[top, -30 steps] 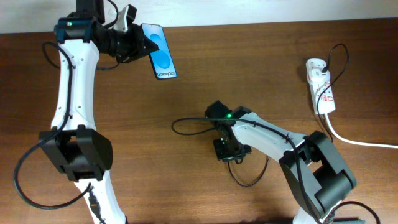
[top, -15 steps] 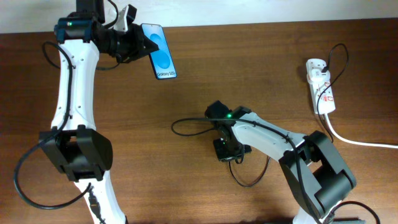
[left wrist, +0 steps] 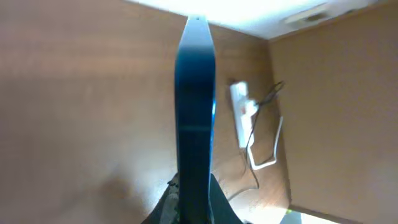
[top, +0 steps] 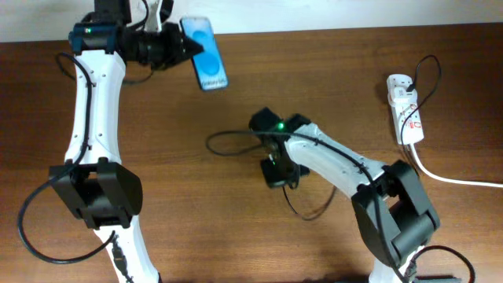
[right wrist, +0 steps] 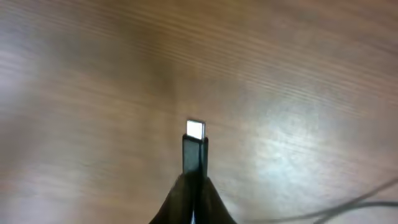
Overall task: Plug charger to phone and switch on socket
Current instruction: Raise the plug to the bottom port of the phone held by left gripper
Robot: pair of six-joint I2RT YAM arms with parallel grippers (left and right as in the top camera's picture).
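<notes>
My left gripper [top: 187, 49] is shut on the phone [top: 206, 53], a blue-screened smartphone held above the table's back left. In the left wrist view the phone [left wrist: 195, 106] stands edge-on between my fingers [left wrist: 194, 202]. My right gripper [top: 275, 174] is shut on the charger's plug; the thin black cable [top: 228, 135] loops left and below it. In the right wrist view the black plug tip [right wrist: 195, 149] with its silver end sticks out from my fingers [right wrist: 195, 193] above bare wood. The white socket strip [top: 405, 106] lies at the far right, a plug inserted at its top; it also shows in the left wrist view [left wrist: 240, 115].
A thick white cord [top: 452, 179] runs from the socket strip off the right edge. A loop of thin black cable [top: 314, 211] lies under my right arm. The brown wooden table [top: 181, 189] ends at a white wall at the back.
My left gripper has turned and lifted the phone slightly up and right. My right gripper has moved up and left with the plug, dragging the cable loop with it.
</notes>
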